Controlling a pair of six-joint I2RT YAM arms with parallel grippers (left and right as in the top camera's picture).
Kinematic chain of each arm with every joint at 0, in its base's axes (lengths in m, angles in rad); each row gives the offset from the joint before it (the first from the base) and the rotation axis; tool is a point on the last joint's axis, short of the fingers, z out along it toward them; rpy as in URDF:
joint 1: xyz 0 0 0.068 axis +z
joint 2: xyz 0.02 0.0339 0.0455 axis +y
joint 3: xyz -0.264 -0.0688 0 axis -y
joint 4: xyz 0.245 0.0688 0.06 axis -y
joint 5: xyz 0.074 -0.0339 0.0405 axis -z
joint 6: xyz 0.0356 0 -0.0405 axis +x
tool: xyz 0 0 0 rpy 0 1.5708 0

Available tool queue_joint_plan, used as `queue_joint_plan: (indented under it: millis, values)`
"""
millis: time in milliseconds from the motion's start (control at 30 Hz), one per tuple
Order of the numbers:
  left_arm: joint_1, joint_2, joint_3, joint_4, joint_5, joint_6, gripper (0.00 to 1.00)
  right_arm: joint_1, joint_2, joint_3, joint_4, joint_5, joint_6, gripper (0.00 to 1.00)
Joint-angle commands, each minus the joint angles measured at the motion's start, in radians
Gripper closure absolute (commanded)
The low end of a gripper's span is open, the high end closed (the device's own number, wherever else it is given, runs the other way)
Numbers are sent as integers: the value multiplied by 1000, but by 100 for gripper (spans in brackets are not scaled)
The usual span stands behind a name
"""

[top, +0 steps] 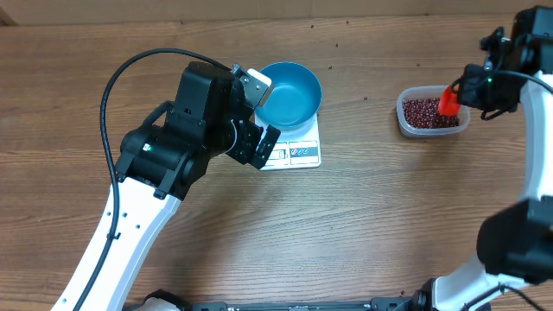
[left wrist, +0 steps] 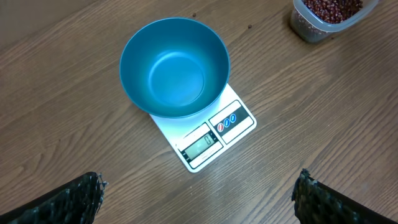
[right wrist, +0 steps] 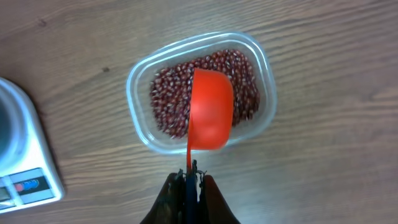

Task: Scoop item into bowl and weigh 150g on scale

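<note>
**Left jaws wide apart, right jaws clamped on the scoop handle**

The left gripper [left wrist: 198,200] has its jaws spread fully, with nothing between them. In the left wrist view its two dark, textured fingertips [left wrist: 81,196] sit at the bottom corners of the picture. From overhead it hovers at the left side of the bowl [left wrist: 174,68], and a black cable [top: 112,78] loops off the arm behind it.

The bright blue bowl is empty. It stands on the white scale [left wrist: 211,140] and covers the scale's far part. The display window and the label panel along the near edge stay uncovered. The display is lit, but its figure is too small to read with certainty. Both rest on the wood-grain table [left wrist: 311,112].

Well to the right, apart from the scale, is a clear plastic container [right wrist: 140,81]. All the dark red-brown beans [right wrist: 168,106] lie inside it as a loose heap, and none are in the bowl.

The right gripper [right wrist: 186,186] has its jaws closed tight on the thin handle of the red scoop [right wrist: 210,118]. The scoop's cup hangs over the beans, within the container's outline and toward its right side. I cannot tell whether the cup touches the heap.
</note>
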Motion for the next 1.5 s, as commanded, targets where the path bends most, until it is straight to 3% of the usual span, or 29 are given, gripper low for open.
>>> queue_joint_plan:
  millis: [0, 233, 733, 1467]
  values:
    - [5, 8, 7, 0, 8, -10, 0, -2, 42, 18, 14, 2, -103, 96]
    - [5, 8, 7, 0, 8, -10, 0, -2, 137, 11, 14, 0, -130, 96]
    - [5, 8, 7, 0, 8, -10, 0, -26, 215, -27, -1, -322, -126, 96]
    - [5, 8, 7, 0, 8, -10, 1, -357, 215, -27, -25, -729, -154, 96]
